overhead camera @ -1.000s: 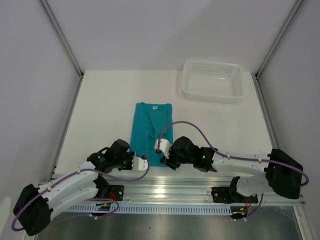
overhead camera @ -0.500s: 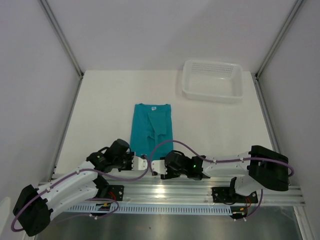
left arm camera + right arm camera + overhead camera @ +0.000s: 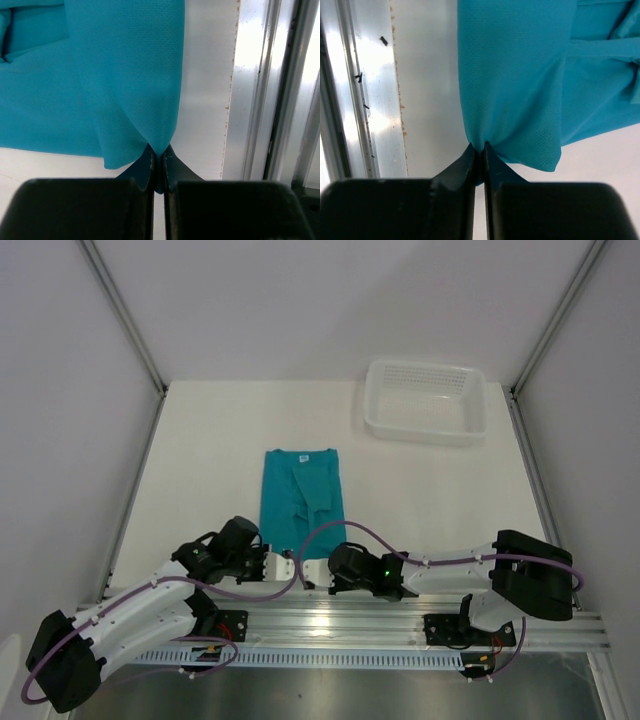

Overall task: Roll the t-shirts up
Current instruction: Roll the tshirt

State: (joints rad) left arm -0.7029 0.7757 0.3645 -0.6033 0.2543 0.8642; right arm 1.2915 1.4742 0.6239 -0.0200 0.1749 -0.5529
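The teal t-shirt (image 3: 302,497) lies folded into a narrow strip on the white table, neck label at the far end. My left gripper (image 3: 283,565) is shut on the strip's near left corner. The left wrist view shows the fabric (image 3: 125,75) pinched between the black fingertips (image 3: 146,165). My right gripper (image 3: 312,570) is shut on the near right corner. The right wrist view shows the fabric (image 3: 520,75) pinched in the same way at the gripper (image 3: 481,152). Both grippers sit close together at the table's near edge.
A white perforated basket (image 3: 427,400) stands at the far right of the table. The aluminium rail (image 3: 400,625) runs along the near edge, just behind both grippers. White walls enclose the table on three sides.
The right arm turned and lowered to the near hem and shut on it. The shirt's near end shifted slightly. The left arm barely moved.
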